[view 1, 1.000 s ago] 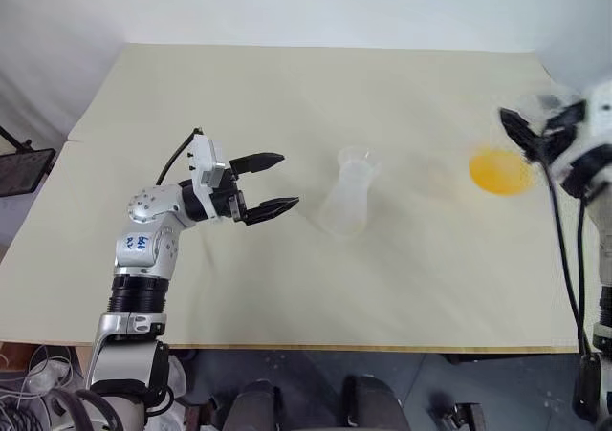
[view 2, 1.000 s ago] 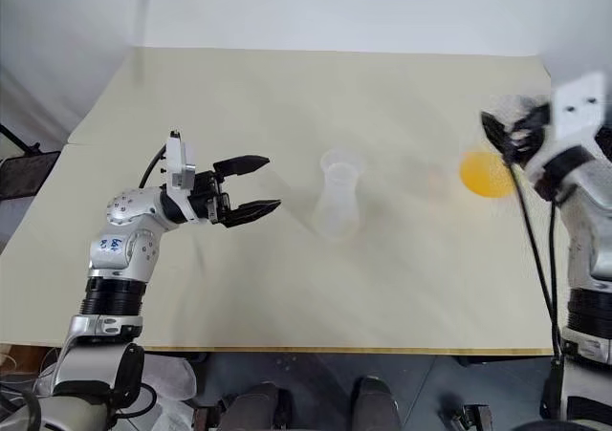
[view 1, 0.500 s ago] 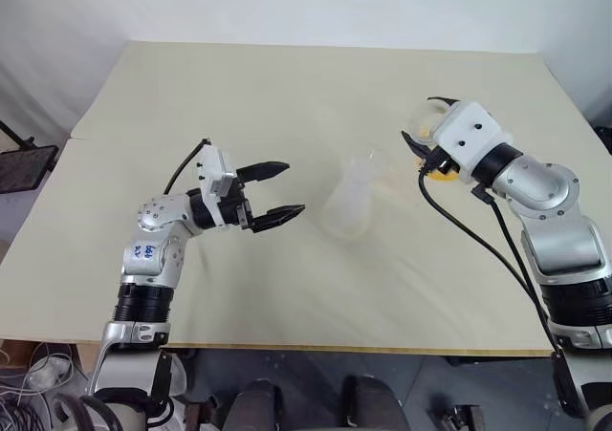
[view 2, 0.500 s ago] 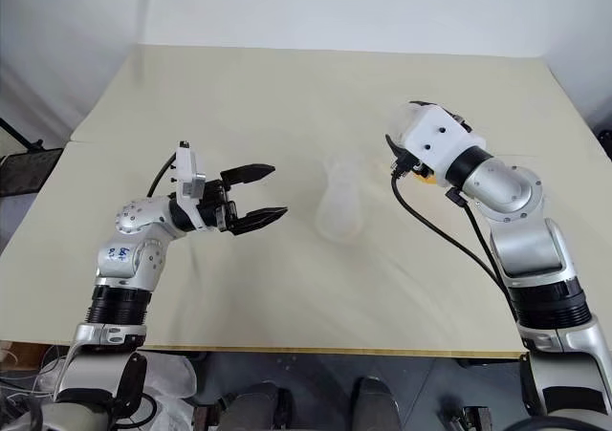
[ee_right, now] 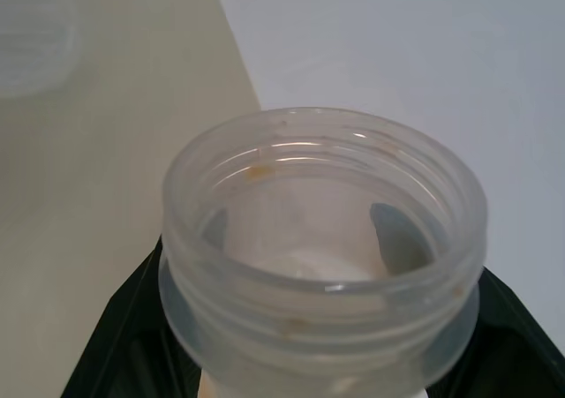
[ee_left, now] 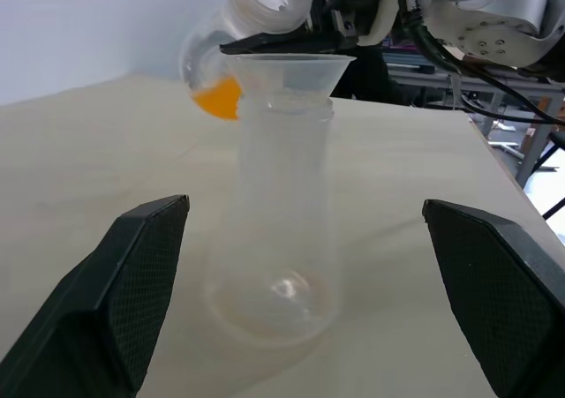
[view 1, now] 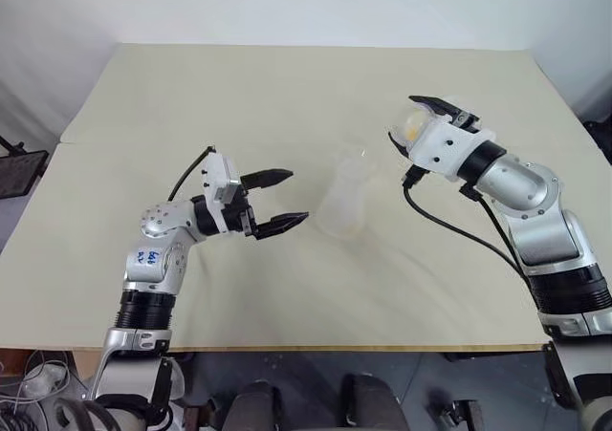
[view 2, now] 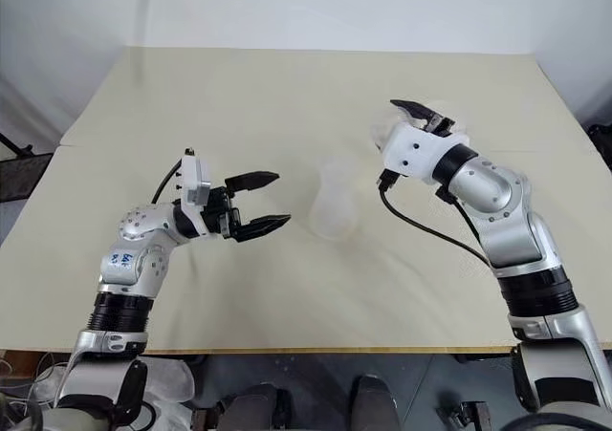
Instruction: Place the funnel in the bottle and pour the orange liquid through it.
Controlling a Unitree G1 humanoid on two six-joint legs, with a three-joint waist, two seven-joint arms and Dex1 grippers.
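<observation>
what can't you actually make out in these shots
- Funnel spout: left wrist view, hidden inside the bottle neck, so its depth is unclear.
- Orange liquid: how much remains is unclear; in the right wrist view the tilted container shows its mouth, not the liquid.
- Right gripper fingers: the container covers most of them.
- Funnel and bottle in the eye views: too faint to separate.
- Left gripper: open, empty.

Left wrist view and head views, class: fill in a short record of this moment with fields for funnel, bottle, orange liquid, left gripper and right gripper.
funnel: seated in the bottle's neck
bottle: upright on the table, looks empty
orange liquid: inside a clear jar, tipped beside the funnel
left gripper: open, beside the bottle, holding nothing
right gripper: shut on the jar
</observation>
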